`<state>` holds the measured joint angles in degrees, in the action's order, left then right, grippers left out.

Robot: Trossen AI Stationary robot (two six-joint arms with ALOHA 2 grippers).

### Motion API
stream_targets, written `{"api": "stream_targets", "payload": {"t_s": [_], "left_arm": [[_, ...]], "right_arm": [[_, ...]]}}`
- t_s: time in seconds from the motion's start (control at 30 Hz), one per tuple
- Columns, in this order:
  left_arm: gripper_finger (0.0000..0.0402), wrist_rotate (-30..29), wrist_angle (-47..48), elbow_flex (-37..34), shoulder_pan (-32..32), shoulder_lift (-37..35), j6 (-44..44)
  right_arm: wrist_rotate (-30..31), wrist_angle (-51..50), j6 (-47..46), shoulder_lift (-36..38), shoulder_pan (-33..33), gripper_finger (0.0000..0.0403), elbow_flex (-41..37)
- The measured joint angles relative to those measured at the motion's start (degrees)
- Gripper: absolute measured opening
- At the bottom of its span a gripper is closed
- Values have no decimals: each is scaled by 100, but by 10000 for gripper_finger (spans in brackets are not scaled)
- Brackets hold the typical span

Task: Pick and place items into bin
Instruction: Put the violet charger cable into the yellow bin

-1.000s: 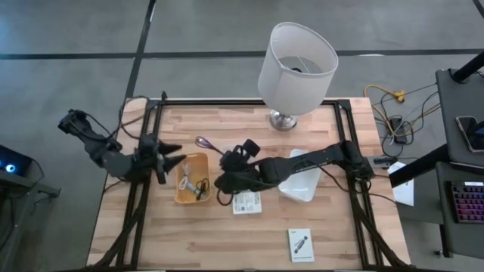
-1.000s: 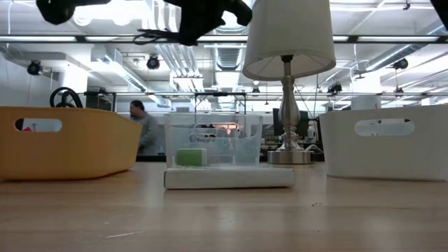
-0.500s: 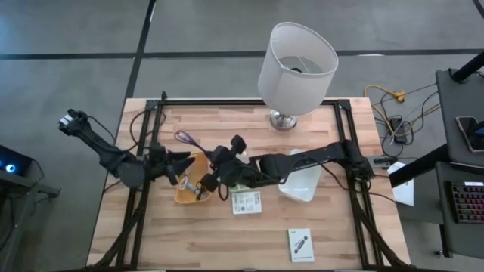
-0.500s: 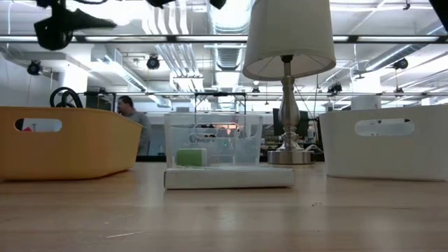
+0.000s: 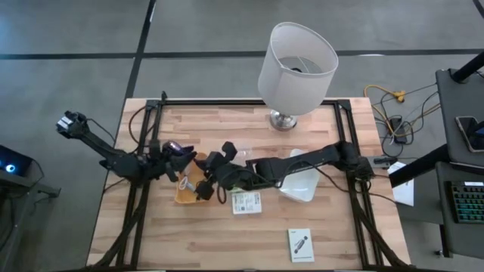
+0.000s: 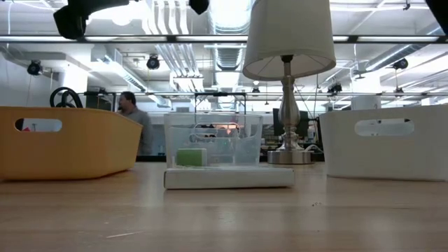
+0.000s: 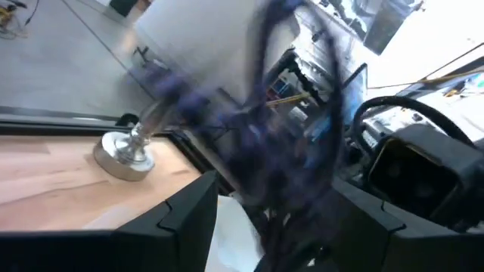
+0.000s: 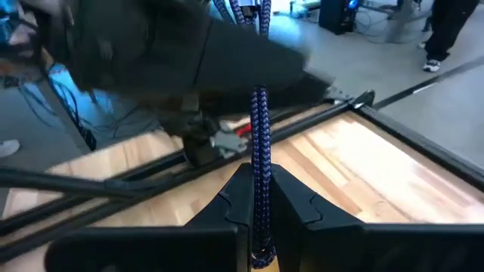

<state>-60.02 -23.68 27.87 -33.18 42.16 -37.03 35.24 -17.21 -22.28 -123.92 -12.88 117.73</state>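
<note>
A purple braided cord stands up out of my right gripper, which is shut on it. In the high view that gripper hovers over the yellow bin, with the cord's free end next to my left gripper. My left gripper is open, and its fingers stand on either side of the blurred cord. One white card lies right of the yellow bin. A second white card lies near the table's near edge. My right gripper pinches the purple cord between its two fingers at a low stretch of it. The cord rises straight out of the fingers, lifted clear of the table. My left gripper has the cord's free end between its open fingers; whether it touches the cord I cannot tell.
A white bin sits right of the cards' area and the big lamp stands at the far edge. The low view shows a clear container with a green block. People move in the room behind.
My right gripper carried the cord toward the table's left, from beside the yellow bin to over it. The cord's free end swung left and down toward my left gripper. My left gripper shifted slightly right, toward the cord.
</note>
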Motion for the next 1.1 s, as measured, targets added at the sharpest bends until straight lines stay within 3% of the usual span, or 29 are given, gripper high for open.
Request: {"api": "stream_targets", "payload": {"t_s": [0.17, 0.43, 0.53, 0.67, 0.77, 0.83, 1.0, 1.1], "left_arm": [[175, -28, -31, 50, 12, 104, 153], [50, -32, 38, 60, 12, 55, 409], [11, -10, 242, 60, 12, 3, 453], [8, -33, 1128, 107, 10, -93, 187], [5, 47, 2465, 238, 10, -198, -642], [5, 331, 3586, 328, 10, -267, -1684], [4, 1677, 6980, 666, 46, -171, -5638], [8, 2597, 7664, 676, 50, -113, -6555]], "right_arm": [[79, -85, -4, 3, 0, 13, -2], [151, -352, 1, 4, 2, 14, -9], [164, -391, -39, 4, 2, 32, -9], [-157, -701, -57, 4, 9, 78, -9], [-469, -1367, -135, 5, 2, 116, 27], [-735, -2216, -443, 11, -18, 140, 125], [-822, -3788, -1172, 20, -104, 180, 359], [-814, -3961, -1439, 20, -114, 192, 425]]}}
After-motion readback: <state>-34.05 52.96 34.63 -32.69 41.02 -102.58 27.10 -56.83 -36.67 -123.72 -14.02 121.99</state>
